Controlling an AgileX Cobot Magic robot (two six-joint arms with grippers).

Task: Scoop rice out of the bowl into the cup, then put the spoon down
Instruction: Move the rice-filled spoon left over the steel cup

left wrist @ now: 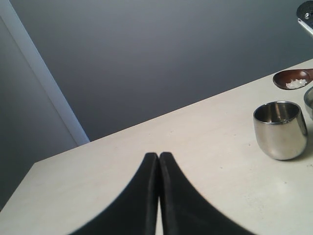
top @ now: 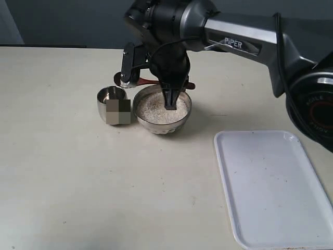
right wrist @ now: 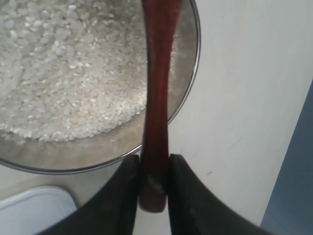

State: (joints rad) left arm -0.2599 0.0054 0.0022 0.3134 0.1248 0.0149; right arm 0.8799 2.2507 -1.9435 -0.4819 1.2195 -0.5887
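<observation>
Reddish-brown glossy wooden spoon (right wrist: 156, 98), pinched at its handle by the right gripper (right wrist: 154, 164), carries a little white rice (left wrist: 296, 84) (scoop apparently done) past the jaws, near the small rounded steel cup (left wrist: 280, 129). The wide steel bowl (right wrist: 197, 54) lies beneath the jaws. Pouring and set-down remain. The left gripper (left wrist: 159, 159) is pressed together, empty.

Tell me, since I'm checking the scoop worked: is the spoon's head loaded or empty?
Lightly loaded: the left wrist view shows a small clump of rice in the spoon head.

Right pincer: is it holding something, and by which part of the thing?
The right pincer holds the spoon, clamped on the handle close to its end.
</observation>
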